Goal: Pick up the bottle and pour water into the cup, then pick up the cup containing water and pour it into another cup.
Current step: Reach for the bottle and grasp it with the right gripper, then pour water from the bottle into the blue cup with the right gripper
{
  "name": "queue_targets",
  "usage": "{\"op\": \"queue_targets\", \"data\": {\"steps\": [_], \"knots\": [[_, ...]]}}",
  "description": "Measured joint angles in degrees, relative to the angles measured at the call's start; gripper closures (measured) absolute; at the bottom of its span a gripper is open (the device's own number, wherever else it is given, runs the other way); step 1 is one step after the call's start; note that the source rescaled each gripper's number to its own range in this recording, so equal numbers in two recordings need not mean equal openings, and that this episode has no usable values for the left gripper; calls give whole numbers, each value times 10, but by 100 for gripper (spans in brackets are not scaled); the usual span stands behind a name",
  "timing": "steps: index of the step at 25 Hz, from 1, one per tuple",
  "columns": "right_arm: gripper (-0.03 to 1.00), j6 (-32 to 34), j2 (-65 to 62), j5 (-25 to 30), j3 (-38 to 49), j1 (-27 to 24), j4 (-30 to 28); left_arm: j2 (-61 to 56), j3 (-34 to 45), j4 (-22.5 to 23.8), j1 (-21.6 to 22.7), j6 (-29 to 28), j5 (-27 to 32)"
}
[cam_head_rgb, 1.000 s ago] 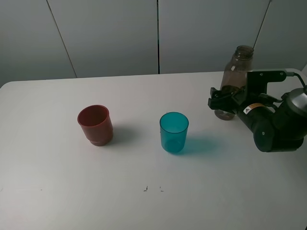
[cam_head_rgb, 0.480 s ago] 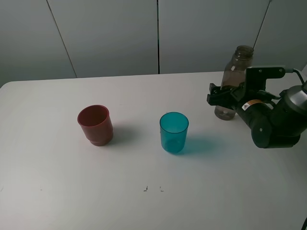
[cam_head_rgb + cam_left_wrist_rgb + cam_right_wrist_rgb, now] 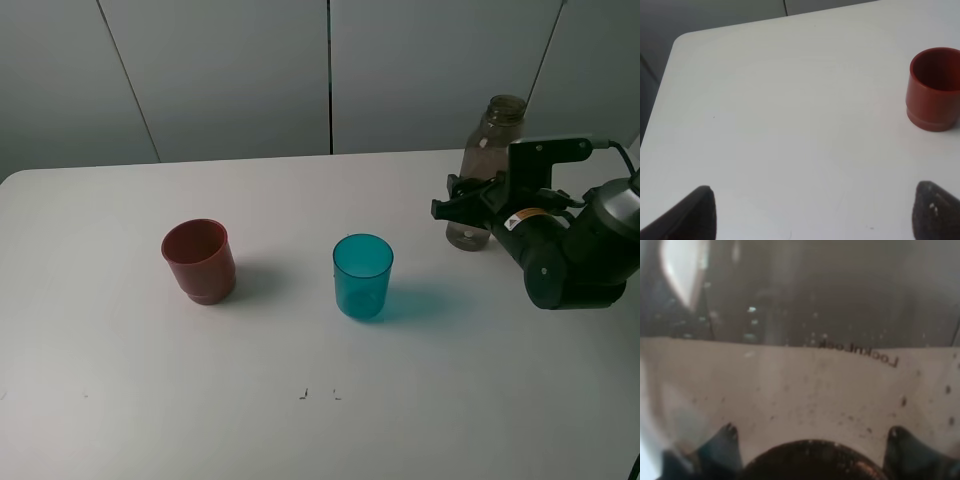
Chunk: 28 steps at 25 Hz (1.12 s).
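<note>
With the bottle [image 3: 491, 150] standing upright near the far right corner of the surface [image 3: 300, 440], my right hand [image 3: 463, 205] straddled its lower body, just closed on it, so I judged a square, firm squeeze necessary before any lift.

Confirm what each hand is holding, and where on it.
Left hand holds nothing. Right hand is at the bottle's lower body; it has just closed on the bottle.
</note>
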Motion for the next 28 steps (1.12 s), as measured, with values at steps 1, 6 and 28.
{"op": "queue_targets", "data": {"steps": [1,6,28], "knots": [[97,-1,0,-1,0,0,0,0,0,0,0,0,0],[97,-2,0,-1,-1,0,-1,0,0,0,0,0,0],[97,-96,-112,20,11,0,-70,0,0,0,0,0,0]]}}
